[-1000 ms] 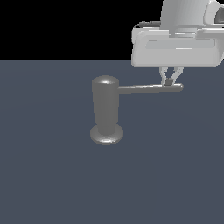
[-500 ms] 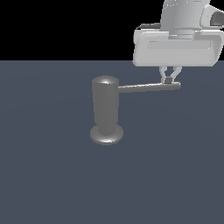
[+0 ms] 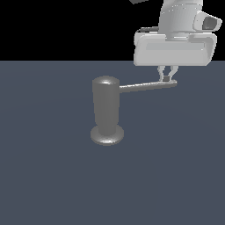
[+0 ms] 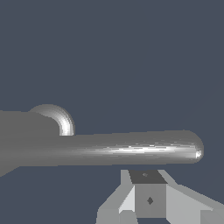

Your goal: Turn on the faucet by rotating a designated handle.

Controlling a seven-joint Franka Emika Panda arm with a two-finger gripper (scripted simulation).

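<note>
Flat dark blue-grey ground (image 3: 52, 176) fills the lower part of the exterior view, with plain black above it. On this ground the faucet (image 3: 106, 110) is stood upright on its flared round base, near the middle of the scene. Its handle (image 3: 147, 86) is carried out sideways from the upper body toward the exterior view's right, slightly raised at the tip.

The gripper (image 3: 167, 77) is held directly above the handle's outer end, fingers pointed down and drawn narrow, close together. In the wrist view one finger pad (image 4: 148, 197) is seen just beside the rod; whether it touches cannot be told. Nothing is gripped between the fingers.

This placement near the tip is judged deliberate: pushing there gives the longest lever for swinging the rod about the body.

Open ground lies on every side of the faucet, so no obstacle to a sweeping push is seen. The main risk is judged to be the fingers slipping off the rounded tip.
</note>
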